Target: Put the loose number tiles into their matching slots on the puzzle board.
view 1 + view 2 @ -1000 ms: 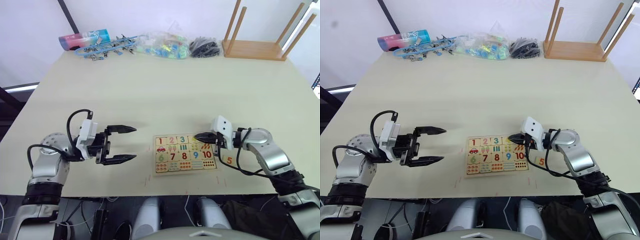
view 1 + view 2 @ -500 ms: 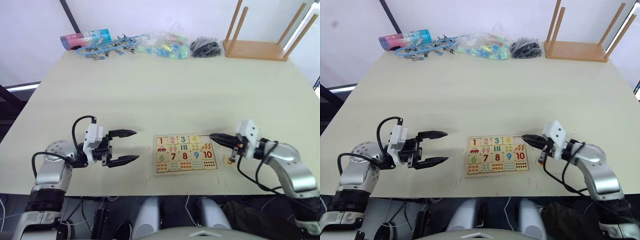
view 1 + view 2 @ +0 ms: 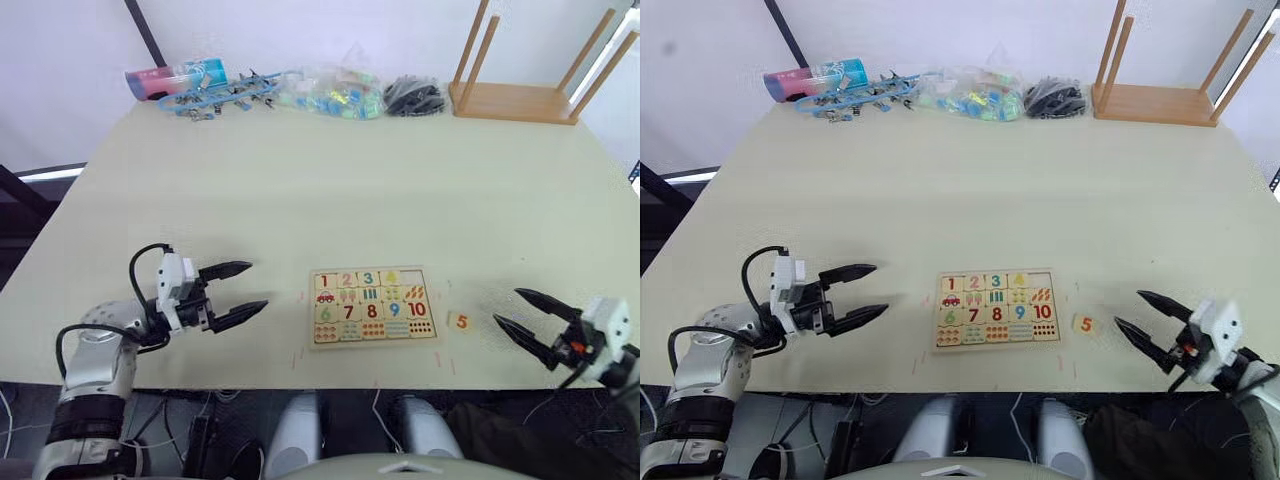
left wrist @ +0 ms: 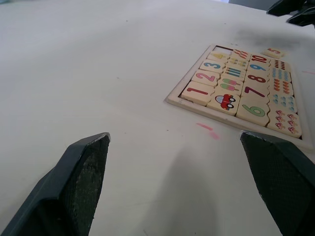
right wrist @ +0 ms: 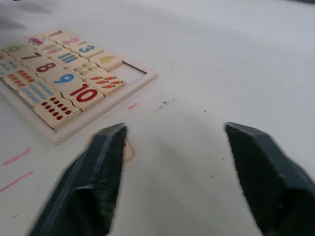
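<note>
The puzzle board (image 3: 372, 306) lies on the worktop (image 3: 330, 190) with one slot (image 5: 127, 72) bare in its top row. The 5 tile (image 3: 459, 321) sits loose just beside the board's right edge. Both the right claw (image 3: 528, 320) and the left claw (image 3: 238, 292) hang wide open and empty, probably clear for a fresh approach.

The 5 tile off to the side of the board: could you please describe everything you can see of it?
The 5 tile is a small pale wooden square printed with an orange 5. It lies flat, face up on the table, just off the puzzle board on the robot's right, apart from its rim. The top row's end slot is empty. Nothing holds the tile; the open right gripper is close by.
</note>
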### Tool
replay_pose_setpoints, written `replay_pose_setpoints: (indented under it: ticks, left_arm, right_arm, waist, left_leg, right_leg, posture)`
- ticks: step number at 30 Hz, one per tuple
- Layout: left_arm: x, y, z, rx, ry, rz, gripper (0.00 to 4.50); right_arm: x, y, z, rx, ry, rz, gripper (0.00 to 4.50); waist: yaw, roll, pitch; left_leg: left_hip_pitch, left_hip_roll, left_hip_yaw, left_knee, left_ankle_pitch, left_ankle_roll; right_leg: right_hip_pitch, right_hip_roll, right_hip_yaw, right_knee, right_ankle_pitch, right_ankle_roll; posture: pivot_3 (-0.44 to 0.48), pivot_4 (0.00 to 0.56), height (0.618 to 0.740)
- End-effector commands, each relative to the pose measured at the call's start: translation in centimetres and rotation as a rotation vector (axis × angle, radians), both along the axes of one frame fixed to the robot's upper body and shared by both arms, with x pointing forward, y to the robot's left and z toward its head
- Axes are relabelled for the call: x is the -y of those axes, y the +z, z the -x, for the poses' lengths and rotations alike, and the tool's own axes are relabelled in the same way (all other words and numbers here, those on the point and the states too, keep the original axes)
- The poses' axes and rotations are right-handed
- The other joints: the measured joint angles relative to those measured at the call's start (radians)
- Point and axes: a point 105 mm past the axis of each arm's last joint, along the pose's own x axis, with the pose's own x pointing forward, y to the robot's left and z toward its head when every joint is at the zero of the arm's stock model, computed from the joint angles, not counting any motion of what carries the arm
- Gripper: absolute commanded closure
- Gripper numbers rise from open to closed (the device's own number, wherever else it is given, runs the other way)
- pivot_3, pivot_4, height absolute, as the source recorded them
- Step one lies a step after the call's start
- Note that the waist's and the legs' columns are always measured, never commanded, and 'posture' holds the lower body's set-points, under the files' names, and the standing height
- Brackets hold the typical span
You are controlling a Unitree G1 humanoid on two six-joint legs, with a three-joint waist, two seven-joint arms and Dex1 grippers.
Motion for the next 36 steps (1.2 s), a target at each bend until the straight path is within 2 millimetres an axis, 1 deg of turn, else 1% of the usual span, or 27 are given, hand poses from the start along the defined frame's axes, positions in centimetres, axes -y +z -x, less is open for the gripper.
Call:
replay_pose_setpoints:
  ticks: [1,7,10,12,14,24,36]
  left_arm:
    - [-1.0,0.9,0.5,0.037,-0.001,-0.012,0.0]
    - [-2.0,0.6,1.2,0.017,-0.005,-0.025,0.0]
    - [-2.3,0.6,1.4,0.017,-0.005,-0.023,0.0]
    - [-2.5,0.5,1.6,0.015,-0.006,-0.025,0.0]
    - [-2.6,0.4,1.8,0.012,-0.01,-0.027,0.0]
    - [-2.6,0.5,2.0,0.014,-0.025,-0.029,0.0]
    - [-2.5,0.7,1.9,0.027,-0.041,-0.031,0.0]
  right_arm:
    - [1.8,0.9,1.2,0.038,-0.013,0.018,0.07]
    - [3.4,-0.2,3.2,-0.03,-0.021,0.023,0.07]
    - [4.0,-0.6,3.7,-0.046,-0.027,0.028,0.07]
    - [4.3,-0.9,3.8,-0.052,-0.036,0.025,0.07]
    - [4.5,-1.2,3.9,-0.056,-0.034,0.025,0.07]
    - [5.0,-1.6,3.8,-0.052,-0.026,0.015,0.07]
    - [4.9,-1.5,3.6,-0.041,-0.016,0.007,0.07]
  waist:
    - [0.0,0.0,0.0]
    - [0.002,0.0,0.0]
    - [0.002,0.0,0.0]
    - [0.002,0.0,0.0]
    - [0.001,0.0,0.0]
    - [0.002,0.0,0.0]
    - [0.002,0.0,0.0]
  left_leg:
    - [0.002,0.0,0.0,-0.001,0.0,0.0]
    - [0.002,0.0,0.001,-0.002,0.0,0.0]
    - [0.004,0.0,0.001,-0.002,0.0,0.0]
    - [0.009,0.0,0.001,-0.003,0.0,0.0]
    - [0.01,0.001,0.001,-0.003,0.0,0.0]
    - [0.01,0.001,0.0,-0.004,0.0,0.0]
    - [0.011,0.001,0.0,-0.004,0.0,0.0]
  right_leg:
    - [0.001,0.0,0.0,0.0,0.0,0.0]
    - [0.002,0.0,0.001,0.0,0.0,0.0]
    - [0.004,0.0,0.001,0.0,0.0,0.0]
    - [0.008,0.0,0.001,-0.002,-0.001,-0.001]
    - [0.009,0.0,0.001,-0.002,-0.002,-0.004]
    - [0.009,-0.001,0.001,-0.002,-0.002,-0.003]
    - [0.01,-0.001,0.0,-0.003,-0.002,-0.004]
  posture:
    - [0.0,0.15,0.737]
    - [0.0,0.15,0.737]
    - [0.0,0.15,0.737]
    - [0.0,0.15,0.737]
    - [0.0,0.15,0.737]
    - [0.0,0.15,0.737]
    - [0.0,0.15,0.737]
